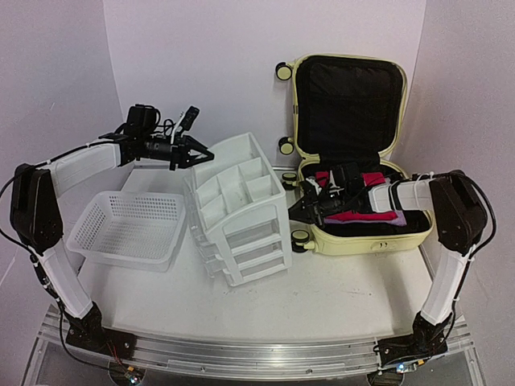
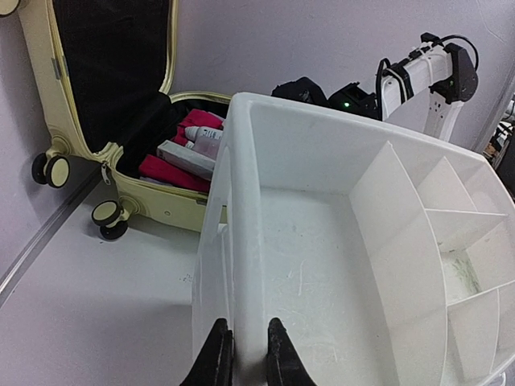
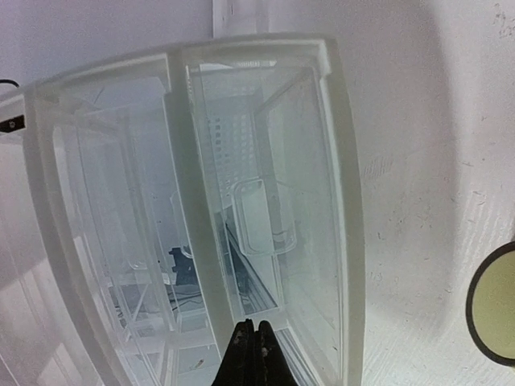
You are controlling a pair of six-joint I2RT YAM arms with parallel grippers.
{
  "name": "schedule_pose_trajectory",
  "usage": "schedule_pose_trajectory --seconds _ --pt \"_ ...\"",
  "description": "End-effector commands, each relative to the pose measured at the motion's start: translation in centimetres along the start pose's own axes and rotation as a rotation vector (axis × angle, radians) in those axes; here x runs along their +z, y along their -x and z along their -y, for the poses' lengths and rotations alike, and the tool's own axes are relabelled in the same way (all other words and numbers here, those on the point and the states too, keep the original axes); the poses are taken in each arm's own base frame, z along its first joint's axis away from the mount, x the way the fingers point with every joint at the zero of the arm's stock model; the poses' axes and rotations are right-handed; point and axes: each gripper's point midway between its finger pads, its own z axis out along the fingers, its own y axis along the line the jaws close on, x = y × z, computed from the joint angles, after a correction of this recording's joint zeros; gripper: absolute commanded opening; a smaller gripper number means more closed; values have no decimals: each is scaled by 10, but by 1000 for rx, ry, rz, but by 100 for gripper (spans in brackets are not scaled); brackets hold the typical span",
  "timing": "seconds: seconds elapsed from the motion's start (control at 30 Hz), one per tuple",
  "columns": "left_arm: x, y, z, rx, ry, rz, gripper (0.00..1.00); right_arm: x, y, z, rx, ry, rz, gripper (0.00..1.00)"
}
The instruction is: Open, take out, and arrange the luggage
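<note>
**Luggage and Gripper Positions**

The luggage (image 1: 358, 240) lay open at the right rear of the table (image 1: 338, 297), lid upright. The right gripper (image 3: 253, 347), clenched and empty, hung at the luggage's left edge, facing the drawer unit (image 1: 241, 205). The left gripper (image 2: 246, 358) clasped that unit's top rim, well apart from the luggage on its right.

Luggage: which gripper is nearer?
Right. The right gripper is beside the luggage, between it and the drawer unit; the left gripper grips the unit's far rim.
</note>
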Motion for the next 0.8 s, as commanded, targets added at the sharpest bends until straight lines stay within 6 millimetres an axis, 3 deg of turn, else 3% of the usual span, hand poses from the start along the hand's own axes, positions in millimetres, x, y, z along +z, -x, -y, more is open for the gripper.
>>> schedule_pose_trajectory --seconds 0.0,0.43,0.57,0.77 --pt "-25 72 45 155 -77 125 0 17 -1 -18 -73 24 -29 0" --pt "-31 88 57 190 -92 155 0 35 -18 -43 -108 67 -85 0" --pt "-32 92 58 192 -96 160 0 39 -18 -42 -104 70 -91 0" --pt "-31 82 50 152 -45 149 0 24 -5 -39 -109 47 -19 2"
